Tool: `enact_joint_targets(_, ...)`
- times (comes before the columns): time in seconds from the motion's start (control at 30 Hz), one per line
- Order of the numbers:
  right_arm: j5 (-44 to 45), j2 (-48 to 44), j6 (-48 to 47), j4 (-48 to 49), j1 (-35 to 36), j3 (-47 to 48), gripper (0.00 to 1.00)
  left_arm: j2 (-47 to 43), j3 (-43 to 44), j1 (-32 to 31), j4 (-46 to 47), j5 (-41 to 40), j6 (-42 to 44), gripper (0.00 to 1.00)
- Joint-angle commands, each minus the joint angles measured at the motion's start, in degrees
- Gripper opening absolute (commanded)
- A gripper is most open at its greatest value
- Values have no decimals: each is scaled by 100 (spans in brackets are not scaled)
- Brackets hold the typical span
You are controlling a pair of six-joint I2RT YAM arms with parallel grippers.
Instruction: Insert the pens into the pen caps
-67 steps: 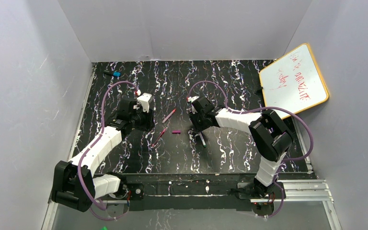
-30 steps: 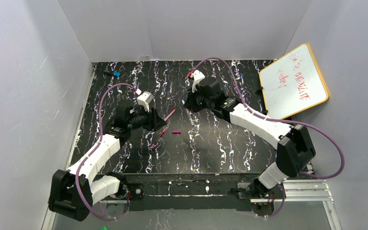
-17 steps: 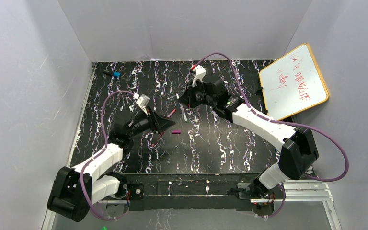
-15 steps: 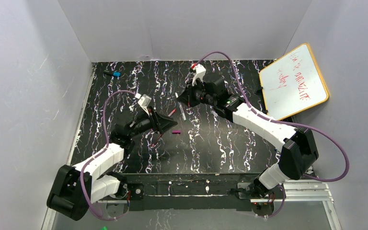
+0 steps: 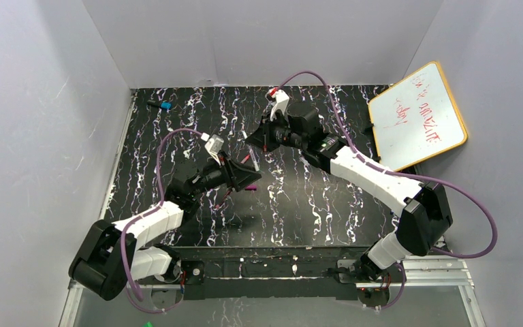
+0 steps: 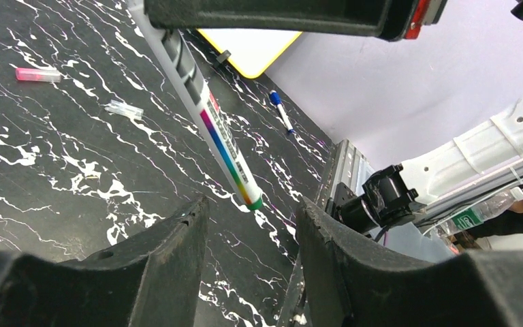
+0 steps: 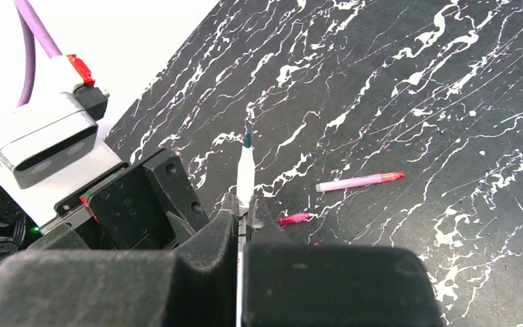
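Left gripper (image 5: pixel 245 178) has reached farther toward the middle, its fingers apart and empty. Right gripper (image 7: pixel 245 204) is clamped on the white pen (image 7: pixel 245 170), held above the counter (image 5: pixel 299 204); the print on its rainbow label is unreadable. Red scribble on the whiteboard (image 5: pixel 417 116) is illegible too. A pink cap (image 6: pixel 37 73) lies flat on the counter.

Pens (image 7: pixel 359 181) mid table (image 5: pixel 313 204), perhaps a cap (image 5: pixel 251 188) beside; whiteboard (image 5: pixel 419 116) far right.

Lab booth: grey panels (image 5: pixel 259 41) enclose a marbled tabletop (image 5: pixel 313 211)
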Motion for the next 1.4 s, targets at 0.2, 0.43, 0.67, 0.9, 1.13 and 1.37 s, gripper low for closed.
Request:
enact_joint_targets(0.2, -55, -382, 250, 297, 247, -103, 1, 107, 123, -22, 465, -222, 9, 48)
enact_joint_targets(0.43, -11, -370, 237, 293, 327, -164, 1, 287, 130, -22, 699, -228, -95, 48)
enact_joint_targets(0.67, 9, -370, 226, 305, 358, -262, 1, 305, 92, -22, 827, -246, -80, 26)
enact_joint_targets(0.9, 74, -407, 211, 307, 359, -353, 1, 442, 64, -22, 1040, -71, -143, 0)
enact_joint_targets(1.13, 505, -569, 28, 25, 358, -310, 54, 444, 133, 107, 490, -26, 1, 0)
enact_joint_targets(1.37, 2173, -1911, -409, -146, 355, -1326, 99, -293, 806, 1206, -2545, -146, 1303, 0)
